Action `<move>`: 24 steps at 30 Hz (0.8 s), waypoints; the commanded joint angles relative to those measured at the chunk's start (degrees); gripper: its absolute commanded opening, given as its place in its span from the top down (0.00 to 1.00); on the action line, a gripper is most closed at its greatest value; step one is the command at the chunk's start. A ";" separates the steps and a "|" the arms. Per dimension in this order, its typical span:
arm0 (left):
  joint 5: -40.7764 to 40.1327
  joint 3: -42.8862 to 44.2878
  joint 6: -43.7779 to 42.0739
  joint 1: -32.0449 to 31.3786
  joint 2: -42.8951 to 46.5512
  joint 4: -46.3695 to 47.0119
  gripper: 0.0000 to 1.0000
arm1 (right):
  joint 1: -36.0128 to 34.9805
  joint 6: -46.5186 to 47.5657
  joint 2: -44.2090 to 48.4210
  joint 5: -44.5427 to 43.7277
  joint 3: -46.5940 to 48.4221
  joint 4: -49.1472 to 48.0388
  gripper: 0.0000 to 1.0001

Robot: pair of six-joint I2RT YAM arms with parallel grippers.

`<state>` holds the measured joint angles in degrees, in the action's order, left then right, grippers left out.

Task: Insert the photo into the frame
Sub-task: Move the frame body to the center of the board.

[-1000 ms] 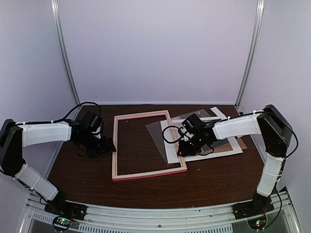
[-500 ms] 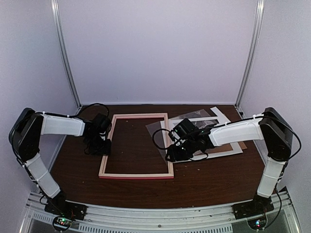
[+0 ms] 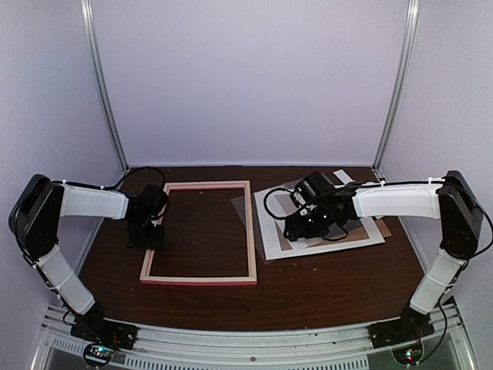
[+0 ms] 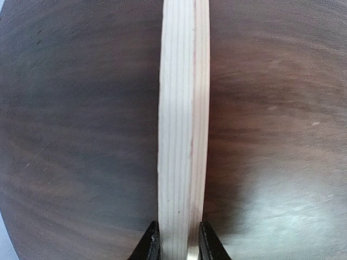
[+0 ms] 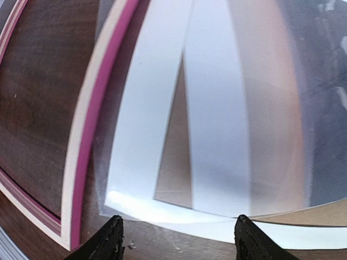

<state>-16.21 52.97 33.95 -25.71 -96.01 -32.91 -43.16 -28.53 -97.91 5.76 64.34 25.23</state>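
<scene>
— Item one, frame (image 3: pixel 251 231): location?
— Lying flat on the desk (image 3: pixel 323 289), centre-left. Left gripper (image 3: pixel 148 233) fingers (image 4: pixel 150 245) are clenching its 9 o'clock bar.
— Item two, photo (image 3: pixel 339 243)?
— Lying outside, at the frame's 3 o'clock, among loose sheets. Right gripper (image 5: pixel 179 241) is hovering over it, fingers spread, grasping nothing.

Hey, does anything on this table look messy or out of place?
Yes. Right of the frame, the white sheets and brown board lie fanned at different angles, corners sticking out, not stacked square.

High rear camera overlooks the table (image 3: pixel 323 285); close wrist cameras both catch the frame (image 3: pixel 199 279).
</scene>
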 commanded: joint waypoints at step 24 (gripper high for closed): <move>4.08 -2.04 -1.72 8.20 12.80 -1.23 0.30 | 33.98 9.80 -3.72 -4.64 4.52 4.88 0.13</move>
<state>-17.78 48.07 31.77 -17.56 -87.20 -35.14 -12.75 -20.80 -98.45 -1.15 65.21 30.70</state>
